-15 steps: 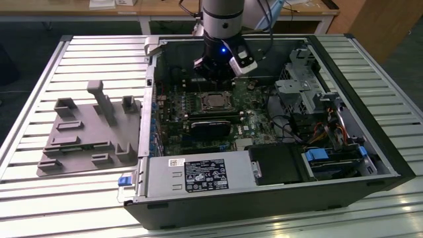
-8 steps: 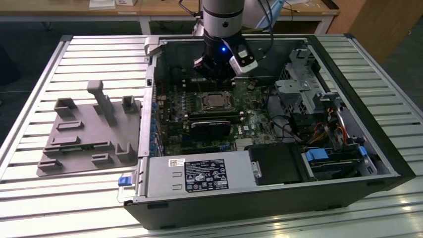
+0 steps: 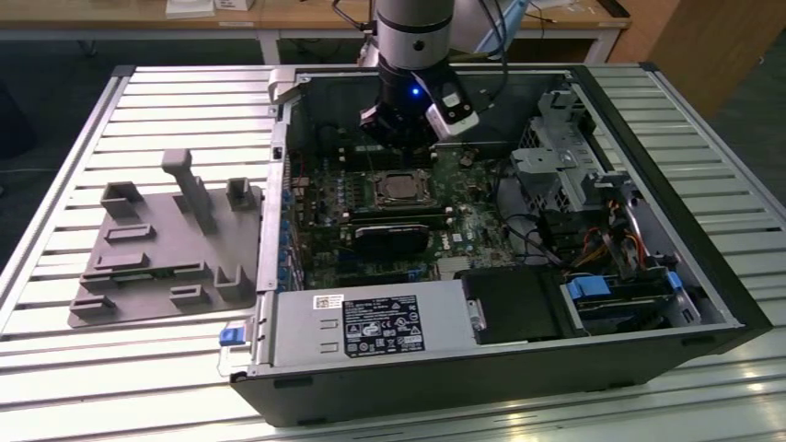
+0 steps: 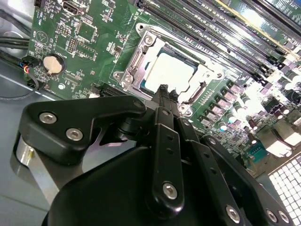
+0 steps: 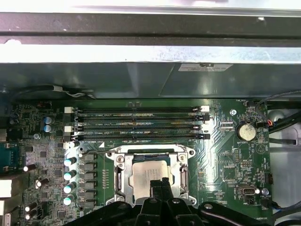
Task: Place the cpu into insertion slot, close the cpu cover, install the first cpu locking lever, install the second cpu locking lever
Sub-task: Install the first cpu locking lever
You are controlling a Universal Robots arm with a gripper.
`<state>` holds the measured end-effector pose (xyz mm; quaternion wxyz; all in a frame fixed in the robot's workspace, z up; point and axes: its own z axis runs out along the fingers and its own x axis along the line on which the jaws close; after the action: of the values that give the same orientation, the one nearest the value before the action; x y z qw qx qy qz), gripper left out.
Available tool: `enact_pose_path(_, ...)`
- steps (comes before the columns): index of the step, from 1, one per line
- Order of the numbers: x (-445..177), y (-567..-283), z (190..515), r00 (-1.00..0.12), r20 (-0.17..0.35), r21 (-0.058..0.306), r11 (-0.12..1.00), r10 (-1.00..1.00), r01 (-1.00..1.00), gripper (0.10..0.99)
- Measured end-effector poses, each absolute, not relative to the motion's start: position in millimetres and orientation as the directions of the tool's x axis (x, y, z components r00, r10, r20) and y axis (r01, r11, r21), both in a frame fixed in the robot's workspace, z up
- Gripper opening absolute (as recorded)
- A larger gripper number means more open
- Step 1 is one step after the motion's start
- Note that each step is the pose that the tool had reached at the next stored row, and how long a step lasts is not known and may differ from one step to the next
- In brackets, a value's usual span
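Observation:
The cpu (image 5: pixel 146 173) lies flat in the insertion slot on the green motherboard, its dull silver top showing in both wrist views (image 4: pixel 170 71). The silver cpu cover (image 5: pixel 148 153) lies down around the chip's edges (image 4: pixel 204 71), so the slot's contacts are hidden. My gripper (image 5: pixel 160 182) hovers just above the near edge of the chip, fingers pressed together with nothing between them (image 4: pixel 162 88). In the exterior view the gripper (image 3: pixel 396 152) hangs inside the open computer case, just behind the cpu (image 3: pixel 399 188). I cannot make out how the locking levers stand.
Long black memory slots (image 5: pixel 141 123) run beside the socket, and a coin battery (image 5: pixel 245 131) sits on the board. A black heatsink block (image 3: pixel 390 241), a power supply (image 3: pixel 368 327) and a drive cage (image 3: pixel 568 166) crowd the case. A grey fixture tray (image 3: pixel 160 249) lies at the exterior view's left.

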<state>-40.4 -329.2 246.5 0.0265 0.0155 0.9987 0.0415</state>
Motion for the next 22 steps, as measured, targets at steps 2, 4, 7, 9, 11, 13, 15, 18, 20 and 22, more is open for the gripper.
enact_pose_path(2,-41.6,-329.1,246.5,-0.998,-0.052,0.084,0.996,0.033,0.029,0.102)
enact_pose_path(4,-44.7,-329.2,246.6,-0.998,-0.052,0.084,0.996,0.033,0.029,0.102)
enact_pose_path(7,-53.4,-329.2,246.6,-0.998,-0.052,0.084,0.996,0.033,0.029,0.102)
enact_pose_path(9,-61.0,-329.2,246.6,-0.998,-0.052,0.084,0.996,0.033,0.029,0.102)
enact_pose_path(11,-68.7,-329.2,246.6,-0.998,-0.053,0.084,0.996,0.033,0.029,0.102)
enact_pose_path(13,-75.8,-329.2,246.5,-0.998,-0.054,0.084,0.996,0.033,0.029,0.102)
enact_pose_path(15,-79.7,-329.2,246.5,-0.998,-0.054,0.084,0.996,0.033,0.029,0.102)
enact_pose_path(18,-86.7,-329.2,246.6,-0.998,-0.055,0.084,0.996,0.033,0.029,0.102)
enact_pose_path(20,-93.2,-329.2,246.6,-0.998,-0.056,0.084,0.996,0.033,0.029,0.102)
enact_pose_path(22,-97.3,-329.2,246.5,-0.998,-0.056,0.086,0.996,0.034,0.029,0.102)
